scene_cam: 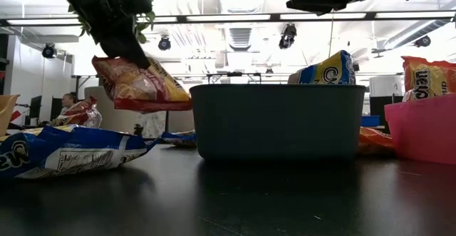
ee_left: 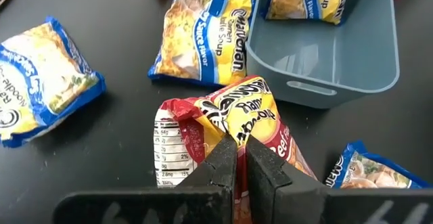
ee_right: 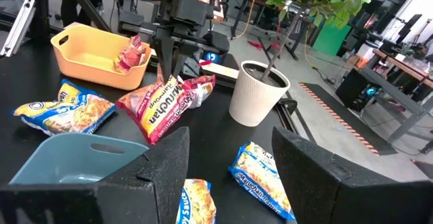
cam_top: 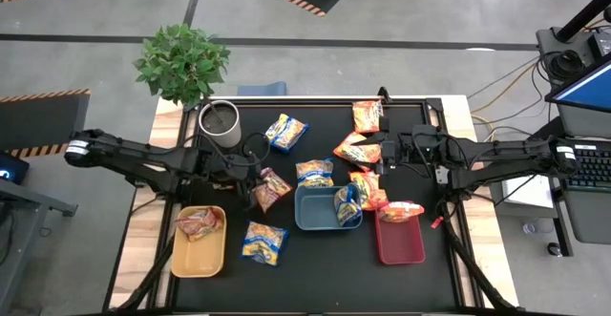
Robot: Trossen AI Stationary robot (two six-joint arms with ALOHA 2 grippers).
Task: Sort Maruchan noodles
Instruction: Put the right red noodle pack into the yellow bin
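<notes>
My left gripper (cam_top: 254, 186) is shut on a red-and-yellow Maruchan packet (ee_left: 233, 119), which hangs above the table left of the blue tray (cam_top: 315, 219). My right gripper (cam_top: 380, 154) stands open and level above the table's far right, holding nothing, near orange packets (cam_top: 353, 149). The yellow tray (cam_top: 212, 254) holds one red packet (cam_top: 198, 222). A blue-and-yellow packet (cam_top: 347, 204) leans in the blue tray. An orange packet (cam_top: 401, 211) lies across the red tray's (cam_top: 399, 244) far rim. More blue-and-yellow packets (cam_top: 285, 132) (cam_top: 314, 173) (cam_top: 264, 242) lie flat on the table. My left gripper pinches the red packet's middle between its two fingers. The fingers (scene_cam: 127, 49) slant down from the table's left. The packet (scene_cam: 139, 85) hangs tilted below them, lifted clear of the table.
A white cup (cam_top: 221, 123) with a plant stem stands at the far left of the black mat, a leafy plant (cam_top: 181, 63) growing out of it. Orange packets (cam_top: 367, 116) (cam_top: 368, 190) lie at the right. Bare mat shows along the near edge between the trays.
</notes>
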